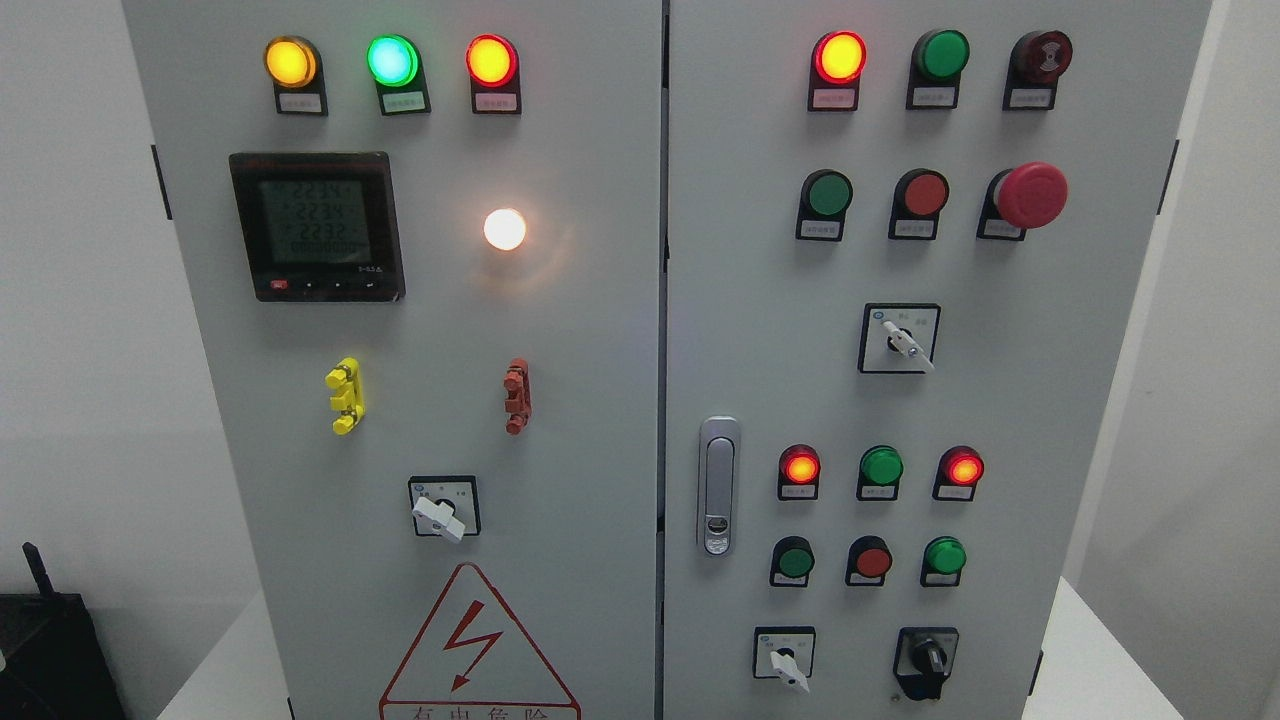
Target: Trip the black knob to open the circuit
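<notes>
A: What does the head camera see?

B: A grey electrical cabinet [600, 400] with two doors fills the frame, split by a vertical seam just right of the middle. No robot hand or arm appears anywhere, so I cannot tell whether the fingers are apart, together or clamped on something.

A: Where is the black knob?

B: The black knob [926, 657] sits in the bottom right corner of the right door, its pointer turned roughly straight down. Just left of it, on the same row, is a white-handled selector switch [786, 664] with its handle angled down to the right.

A: What else is on the right door?

B: Near its left edge, a silver door handle [718, 485]. Along the top edge, a lit red lamp [839, 57], an unlit green one and a dark red buzzer-like part. Below that, a green button, a red button and a red mushroom emergency stop [1030, 195] near the right edge. Under those, another white-handled selector [902, 340]. Lower still, a row of three lamps, red lit, green, red lit, then a row of green, red and green buttons.

A: And the left door?

B: Along its top edge, three lit lamps: amber [290, 62], green [392, 60] and red-orange [491, 61]. Below, a digital meter [317, 226] near the left edge shows rows of digits, too blurred to read surely. A glowing white lamp [504, 229] lies to its right. Beneath are a yellow clip-like fitting [345, 396] and a red one [516, 396], then a white-handled switch [441, 510], and a red lightning warning triangle [478, 650] at the bottom edge.
</notes>
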### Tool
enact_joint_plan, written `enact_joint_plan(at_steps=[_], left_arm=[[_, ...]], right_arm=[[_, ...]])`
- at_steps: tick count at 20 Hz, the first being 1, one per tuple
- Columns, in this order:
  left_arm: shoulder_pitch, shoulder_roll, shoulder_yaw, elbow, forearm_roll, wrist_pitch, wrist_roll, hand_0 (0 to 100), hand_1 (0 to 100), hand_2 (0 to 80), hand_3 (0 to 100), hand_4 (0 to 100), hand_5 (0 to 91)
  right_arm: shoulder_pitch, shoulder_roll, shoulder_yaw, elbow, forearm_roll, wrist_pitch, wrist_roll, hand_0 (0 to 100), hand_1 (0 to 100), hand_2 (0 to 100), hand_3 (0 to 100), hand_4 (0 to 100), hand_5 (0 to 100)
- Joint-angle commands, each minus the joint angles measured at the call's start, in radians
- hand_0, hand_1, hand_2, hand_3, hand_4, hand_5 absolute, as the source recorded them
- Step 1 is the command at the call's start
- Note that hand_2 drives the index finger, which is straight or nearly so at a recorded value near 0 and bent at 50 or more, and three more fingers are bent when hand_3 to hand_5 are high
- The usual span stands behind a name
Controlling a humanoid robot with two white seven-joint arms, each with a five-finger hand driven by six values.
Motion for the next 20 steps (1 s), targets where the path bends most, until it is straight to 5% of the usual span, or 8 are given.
enact_joint_plan(at_steps=[1,20], left_arm=[[0.000,0.000,-0.001,-0.020,0.000,0.000,-0.001,12,39,0.0,0,0,0.0],[0.000,0.000,-0.001,-0.020,0.000,0.000,-0.001,12,39,0.0,0,0,0.0]], right_arm=[[0.000,0.002,0.001,0.004,0.035,0.001,-0.027,0,12,0,0,0,0],[-0.002,0.002,0.003,-0.011,0.034,-0.002,-0.010,0,12,0,0,0,0]])
